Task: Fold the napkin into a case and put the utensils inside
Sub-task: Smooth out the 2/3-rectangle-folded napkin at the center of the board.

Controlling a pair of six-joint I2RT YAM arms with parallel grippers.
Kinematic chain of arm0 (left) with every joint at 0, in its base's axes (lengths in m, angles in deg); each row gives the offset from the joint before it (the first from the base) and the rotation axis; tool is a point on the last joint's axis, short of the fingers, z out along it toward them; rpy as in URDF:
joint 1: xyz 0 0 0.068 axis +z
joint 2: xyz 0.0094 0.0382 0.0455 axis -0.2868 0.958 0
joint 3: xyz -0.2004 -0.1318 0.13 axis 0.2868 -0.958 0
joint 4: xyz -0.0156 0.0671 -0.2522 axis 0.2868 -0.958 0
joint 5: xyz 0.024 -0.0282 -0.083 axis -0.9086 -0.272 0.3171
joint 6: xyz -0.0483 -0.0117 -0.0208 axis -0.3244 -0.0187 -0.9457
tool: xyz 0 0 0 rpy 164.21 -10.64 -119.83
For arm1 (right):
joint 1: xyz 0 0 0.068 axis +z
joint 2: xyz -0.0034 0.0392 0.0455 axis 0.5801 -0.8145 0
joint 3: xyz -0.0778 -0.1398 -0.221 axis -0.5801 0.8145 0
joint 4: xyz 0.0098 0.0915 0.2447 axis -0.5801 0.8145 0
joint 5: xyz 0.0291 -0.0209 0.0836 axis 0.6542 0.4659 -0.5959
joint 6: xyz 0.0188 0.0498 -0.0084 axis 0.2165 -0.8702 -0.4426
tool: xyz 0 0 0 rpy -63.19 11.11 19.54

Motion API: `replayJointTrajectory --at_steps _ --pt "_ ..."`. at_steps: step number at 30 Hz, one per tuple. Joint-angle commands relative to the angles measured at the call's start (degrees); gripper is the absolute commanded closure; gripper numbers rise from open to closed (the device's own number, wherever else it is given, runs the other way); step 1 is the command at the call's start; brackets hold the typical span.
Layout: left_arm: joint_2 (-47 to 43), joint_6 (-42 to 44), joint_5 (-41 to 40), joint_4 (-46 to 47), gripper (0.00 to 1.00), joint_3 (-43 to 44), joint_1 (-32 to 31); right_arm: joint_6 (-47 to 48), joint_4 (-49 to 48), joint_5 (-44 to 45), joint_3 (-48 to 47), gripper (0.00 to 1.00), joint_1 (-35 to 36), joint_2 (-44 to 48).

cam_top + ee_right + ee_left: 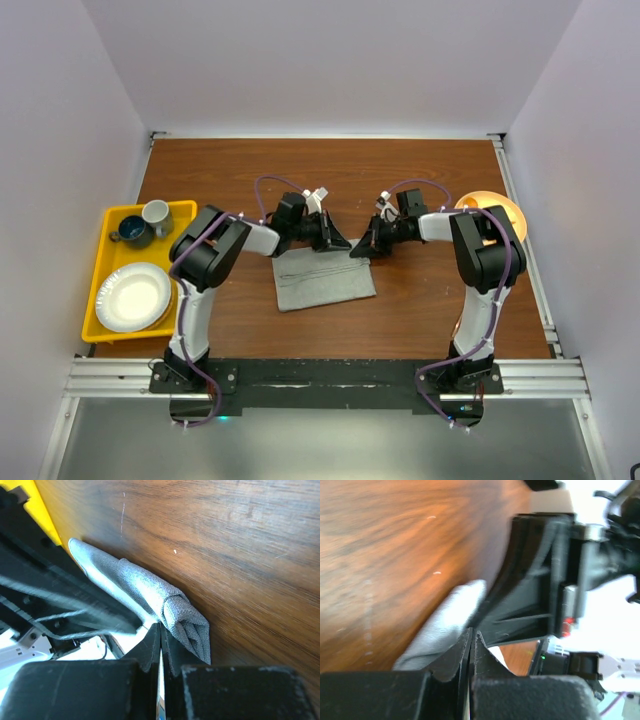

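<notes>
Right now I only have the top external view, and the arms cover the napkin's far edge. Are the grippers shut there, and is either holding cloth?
Observer: In the right wrist view, the right gripper is shut, and a bunched corner of the napkin looks pinched in it.
Operator: And the left one?
Observer: The left gripper is shut too. Grey cloth runs right up to it, but blur hides whether any is pinched.

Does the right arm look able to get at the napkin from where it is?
Likely yes. The right pincer sits shut right at the far edge of the napkin, with nothing between them. The left pincer is close beside it, though.
</notes>
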Motion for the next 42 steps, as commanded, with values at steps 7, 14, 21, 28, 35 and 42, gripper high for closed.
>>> replayJointTrajectory --at_steps 7,14,21,28,35,42 --pt "4.37 10.0 -6.61 -17.88 1.0 5.17 -0.17 5.0 6.61 4.58 0.48 0.83 -0.49 5.86" --pt "4.19 10.97 -6.79 -18.5 1.0 4.64 -0.09 -1.94 0.73 -1.94 -3.66 0.59 -0.49 8.72" --pt "4.37 10.8 -6.61 -18.94 1.0 4.64 -0.17 -5.02 -3.06 -1.24 -1.21 0.68 -0.84 2.47" --pt "4.02 10.44 -6.96 -18.76 1.0 3.59 0.0 -2.39 -0.34 0.78 5.82 0.79 -3.91 0.89" --pt "4.11 11.23 -6.88 -19.56 1.0 3.32 0.88 1.91 5.45 5.26 5.75 0.83 -6.64 -0.97" --pt "3.75 13.7 -4.69 -17.98 1.0 3.76 0.79 11.14 15.21 0.01 -2.05 0.81 -6.38 5.36"
